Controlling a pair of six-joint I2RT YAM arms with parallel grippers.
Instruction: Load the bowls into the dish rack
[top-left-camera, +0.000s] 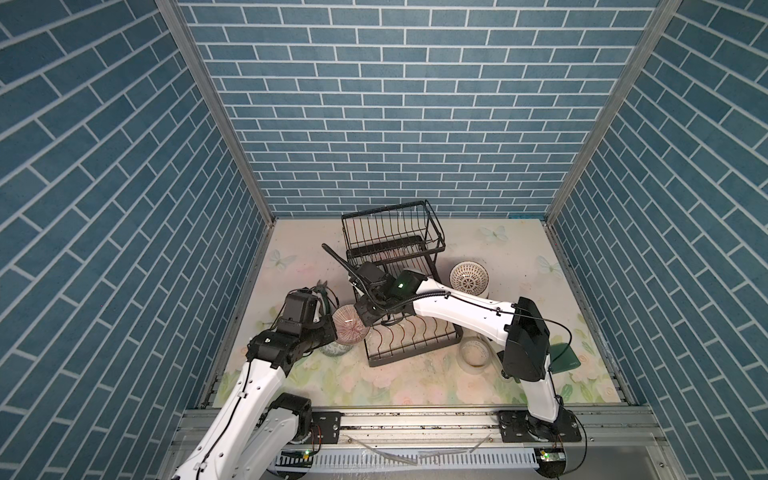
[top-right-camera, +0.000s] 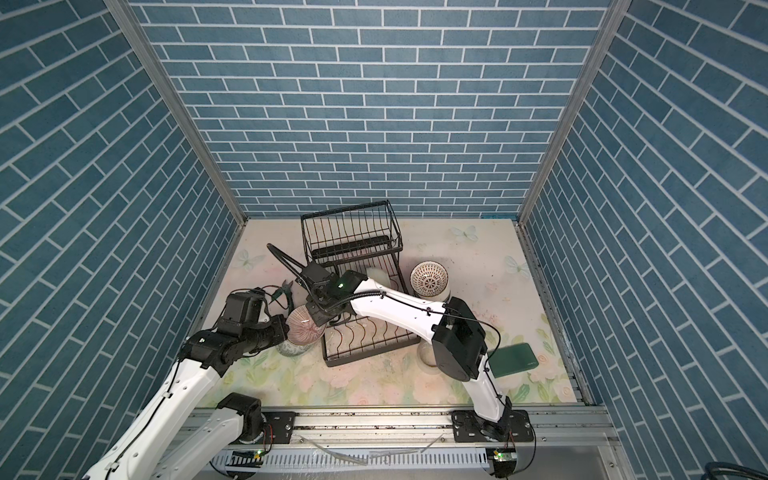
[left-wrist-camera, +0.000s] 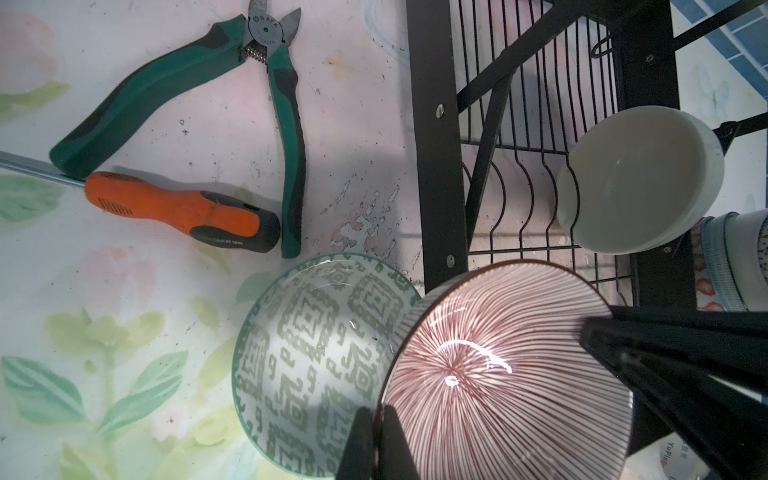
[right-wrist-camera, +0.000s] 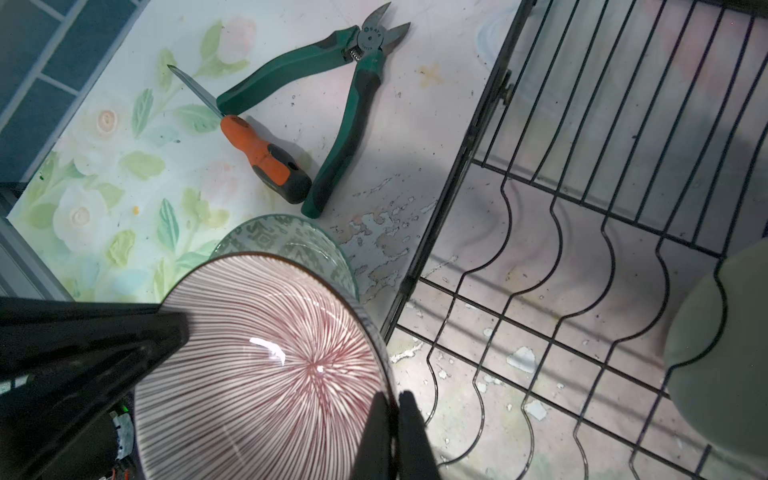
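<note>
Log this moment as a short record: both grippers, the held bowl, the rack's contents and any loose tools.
left gripper: shut on the rim of the striped bowl
right gripper: shut on the opposite rim of the same bowl
striped bowl: held over the green-patterned bowl, beside the dish rack
dish rack: cream bowl tilted in the lower tray
loose tools: pliers and screwdriver, lying together
</note>
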